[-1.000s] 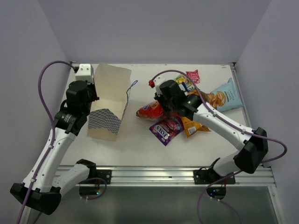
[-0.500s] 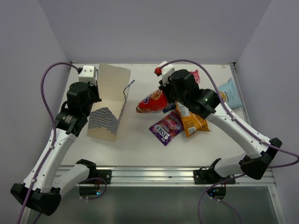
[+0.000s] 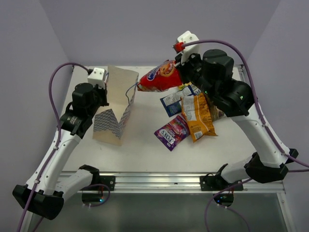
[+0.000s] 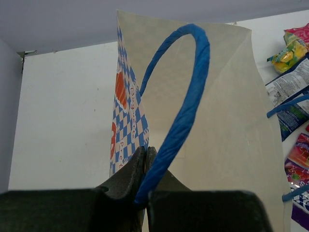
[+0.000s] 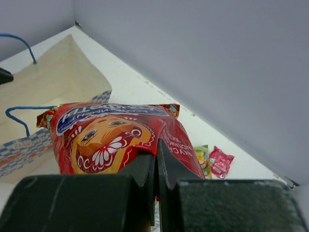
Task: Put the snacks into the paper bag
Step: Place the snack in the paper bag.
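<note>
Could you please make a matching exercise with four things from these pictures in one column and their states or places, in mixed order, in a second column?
Things:
1. red cookie bag
2. paper bag
3. purple pack
4. orange chip bag

States or places:
A. lying flat, nearest the arm bases
B. held up in the right gripper
C. lying flat, just right of the purple one
D. held by its blue handle in the left gripper

Pairs: 1-B, 2-D, 3-A, 4-C

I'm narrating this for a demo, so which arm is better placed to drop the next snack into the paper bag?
The right. Its gripper is shut on the red cookie bag, raised beside the paper bag. The left gripper pinches the bag's blue handle, busy holding it.
</note>
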Controlling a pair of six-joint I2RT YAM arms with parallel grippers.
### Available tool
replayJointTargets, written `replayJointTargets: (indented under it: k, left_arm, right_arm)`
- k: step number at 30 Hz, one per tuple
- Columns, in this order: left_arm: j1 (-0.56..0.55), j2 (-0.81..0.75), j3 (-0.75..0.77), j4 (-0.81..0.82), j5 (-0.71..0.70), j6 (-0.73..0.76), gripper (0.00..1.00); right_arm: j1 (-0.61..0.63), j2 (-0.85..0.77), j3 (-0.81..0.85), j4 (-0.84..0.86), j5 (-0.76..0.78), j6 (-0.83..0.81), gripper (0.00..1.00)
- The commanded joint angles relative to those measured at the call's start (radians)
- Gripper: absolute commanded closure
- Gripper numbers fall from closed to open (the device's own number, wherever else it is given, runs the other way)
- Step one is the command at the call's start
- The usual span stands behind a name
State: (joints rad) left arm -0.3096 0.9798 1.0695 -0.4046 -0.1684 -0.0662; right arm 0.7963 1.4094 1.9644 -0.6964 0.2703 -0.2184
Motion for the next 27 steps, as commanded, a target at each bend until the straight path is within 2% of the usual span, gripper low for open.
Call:
replayJointTargets:
  k: [1, 7, 19, 23, 27]
  left_arm:
    - [0.004, 0.013, 0.044, 0.027, 0.05, 0.022, 1.0]
    - [0.003, 0.033, 0.082, 0.004, 0.11, 0.025, 1.0]
    - [-0.009, 0.071, 0.13, -0.04, 0.211, 0.062, 1.0]
    - [-0.02, 0.086, 0.142, -0.068, 0.176, 0.062, 1.0]
    - [-0.022, 0.08, 0.15, -0.071, 0.031, 0.048, 1.0]
  right_arm:
    - [-0.003, 0.014, 0.157, 0.144, 0.024, -0.075, 1.0]
    - [-0.003, 0.108, 0.316, 0.12, -0.04, -0.111, 1.0]
    - [-0.002, 0.2, 0.409, 0.21, -0.141, -0.128, 1.0]
    - [-0.002, 0.209, 0.429, 0.228, -0.103, -0.14, 1.0]
    - [-0.002, 0.172, 0.409, 0.274, -0.068, -0.148, 1.0]
